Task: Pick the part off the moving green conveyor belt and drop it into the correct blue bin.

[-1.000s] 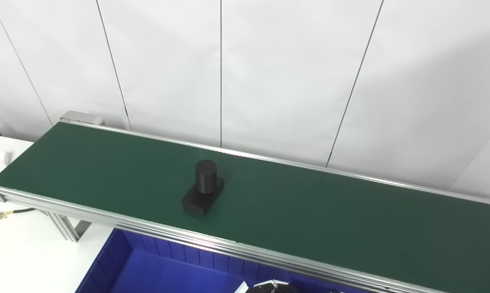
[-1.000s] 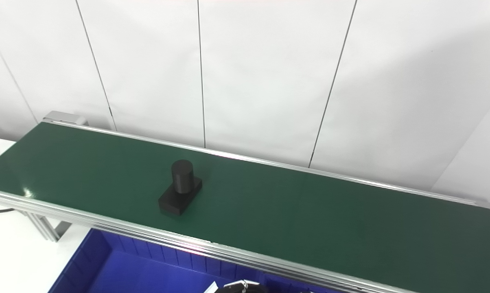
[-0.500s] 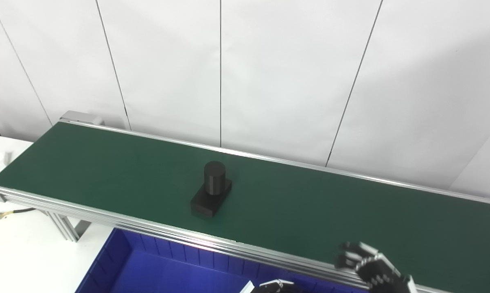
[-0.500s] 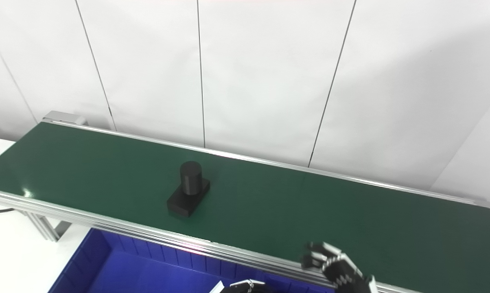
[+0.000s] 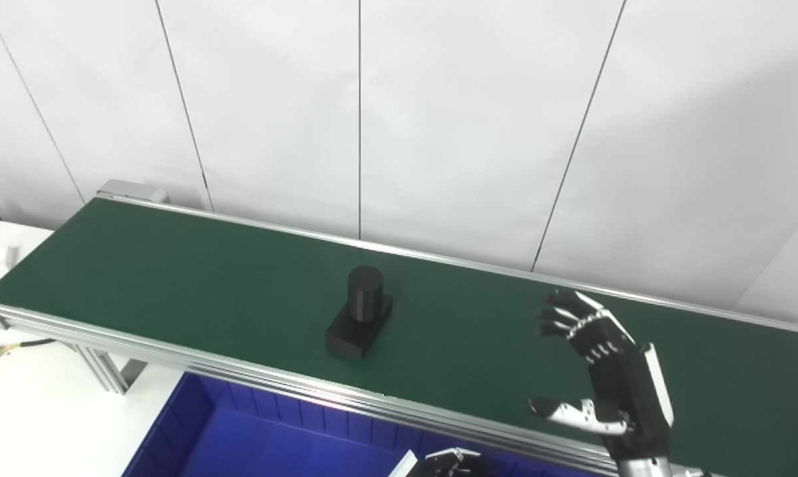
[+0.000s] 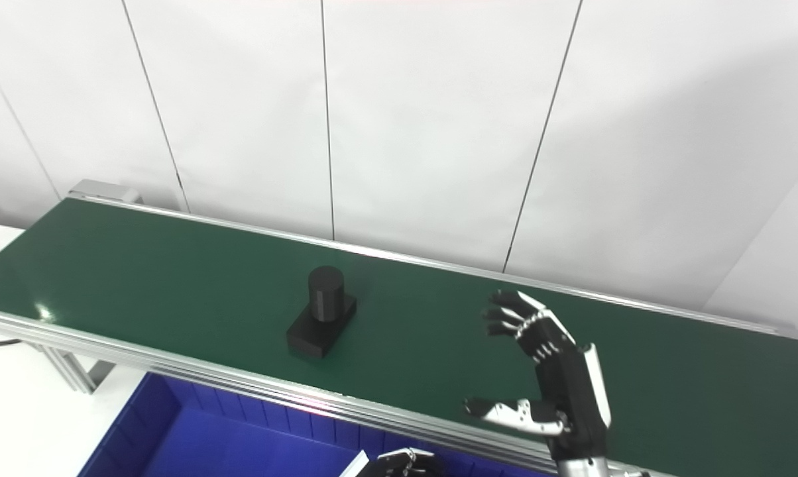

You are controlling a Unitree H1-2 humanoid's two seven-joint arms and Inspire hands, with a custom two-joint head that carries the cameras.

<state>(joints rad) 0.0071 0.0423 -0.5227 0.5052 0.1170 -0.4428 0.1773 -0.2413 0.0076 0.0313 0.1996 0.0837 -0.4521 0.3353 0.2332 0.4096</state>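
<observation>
A black part (image 5: 360, 320), a short cylinder standing on a flat rectangular base, rides upright on the green conveyor belt (image 5: 173, 271) near its middle. My right hand (image 5: 604, 371) is raised over the belt well to the right of the part, open, fingers spread and curled toward the part, thumb stretched out low; it holds nothing. Only the fingertips of my left hand (image 5: 449, 462) peek in at the bottom edge, above the blue bin (image 5: 253, 437); whether it is open or shut is hidden.
The belt's aluminium rail (image 5: 293, 387) runs between the belt and the bin below it. White wall panels stand close behind the belt. A white tabletop (image 5: 34, 411) with a cable lies at the lower left.
The part has ridden to the right along the belt. My right hand has come up from the bottom edge and now stands open over the belt, right of the part.
</observation>
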